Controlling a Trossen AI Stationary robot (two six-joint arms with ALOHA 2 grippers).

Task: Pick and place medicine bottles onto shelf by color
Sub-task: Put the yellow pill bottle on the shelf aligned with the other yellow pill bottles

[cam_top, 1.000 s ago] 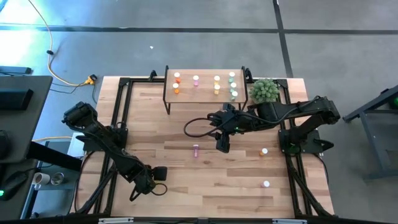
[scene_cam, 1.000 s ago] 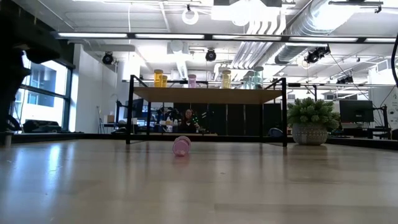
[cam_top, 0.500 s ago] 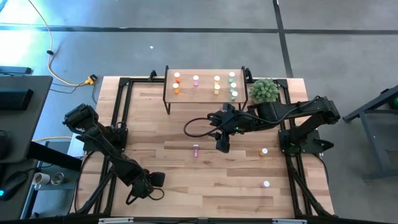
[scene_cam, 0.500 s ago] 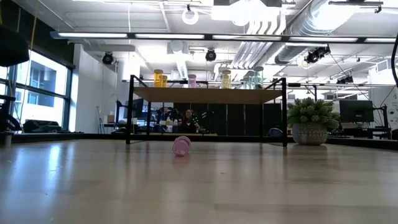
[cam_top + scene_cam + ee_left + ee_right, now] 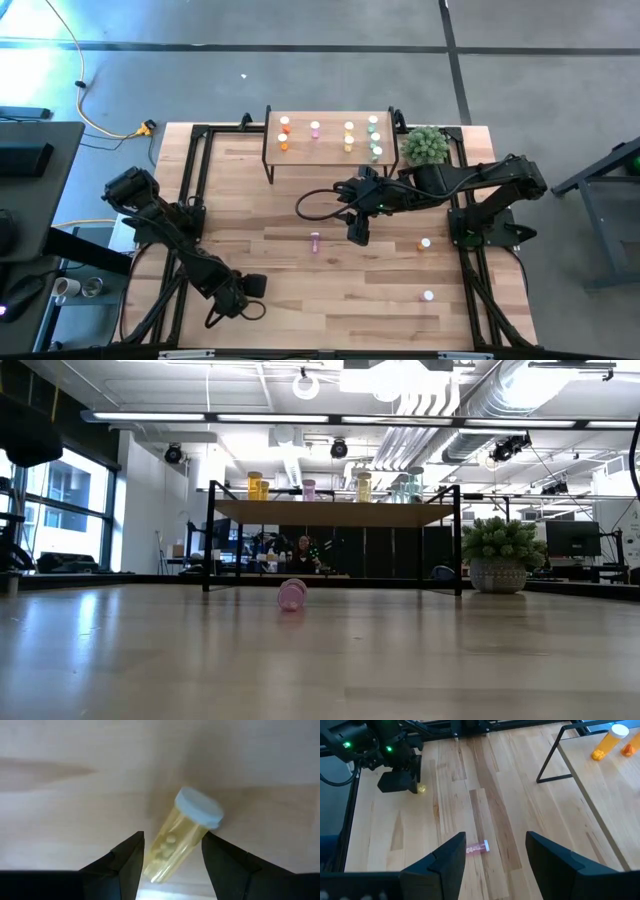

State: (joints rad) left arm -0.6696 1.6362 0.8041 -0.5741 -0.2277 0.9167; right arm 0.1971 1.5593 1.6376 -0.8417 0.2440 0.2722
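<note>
A yellow bottle (image 5: pixel 172 842) with a white cap (image 5: pixel 200 809) lies on its side on the table near the front left. My left gripper (image 5: pixel 172 865) is open and points down over it, one finger on each side of its body. It does not show in the high view (image 5: pixel 246 290). A pink bottle (image 5: pixel 315 240) lies on its side mid-table. My right gripper (image 5: pixel 358 232) hangs open and empty just right of it, above the table. The shelf (image 5: pixel 325 150) stands at the far edge with several bottles upright on it, orange at the left (image 5: pixel 284 133) and green at the right (image 5: pixel 375 140). My left gripper's fingers (image 5: pixel 129 860) come from above and stand close on either side of the yellow bottle's body (image 5: pixel 165 851), across it. I cannot tell whether they touch it. The bottle lies slanted on the table, cap end away from the fingers.
An orange bottle (image 5: pixel 424 243) and another white-capped bottle (image 5: pixel 428 296) stand on the table's right part. A green plant (image 5: pixel 426 146) stands right of the shelf. Black frame rails (image 5: pixel 190 180) run along the table's sides. In the low view a person (image 5: pixel 303 548) sits far behind the shelf.
My left gripper has gone a little down toward the table top and is still moving.
</note>
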